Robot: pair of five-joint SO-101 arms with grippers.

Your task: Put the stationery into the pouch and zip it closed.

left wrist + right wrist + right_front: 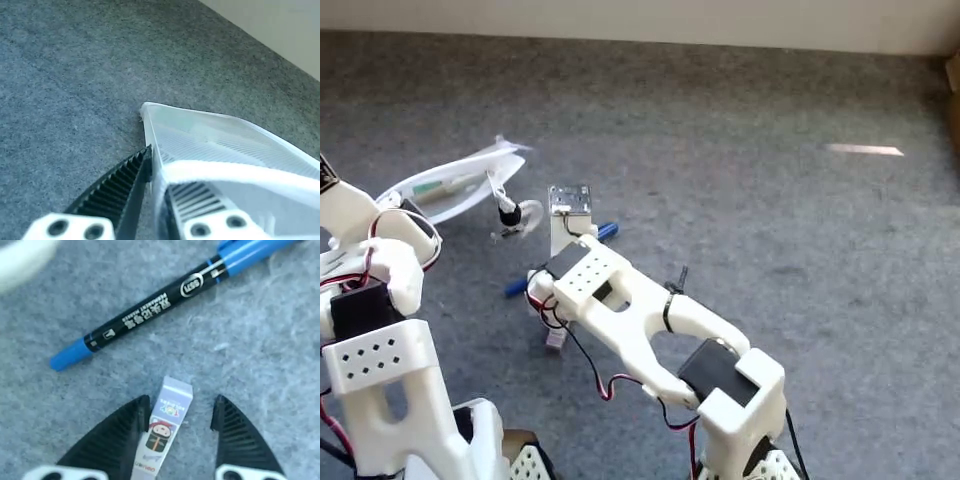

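Pouch (pixel 460 185): translucent white plastic with a ribbed wall, lying on the grey carpeted table (pixel 770 180) at the far left of the work area. We recorded a dark zip pull (pixel 505 208) with a clear ring at the end facing the marker. We found one edge pinched between the closed jaws of the left gripper (pixel 155 167), and that edge appeared raised a little off the table. Through the wall we made out a pale, greenish shape. We took it for an item already inside but could not identify it.

Stationery outstanding, two items, both outside the pouch:
- Marker (pixel 150 305): black barrel, blue cap and blue tail, lying flat near the pouch but apart from it.
- Eraser (pixel 165 435): small block in a printed paper sleeve, lying just beside the marker without touching it. The right gripper (pixel 182 402) stood over it with jaws apart, one on each side. One jaw looked to be against the sleeve and the other was clear of it. Nothing was gripped.

Status: we judged the task less than half done. Remaining steps were eraser in, marker in, and zip drawn shut. We could not tell how far the zip stood open.
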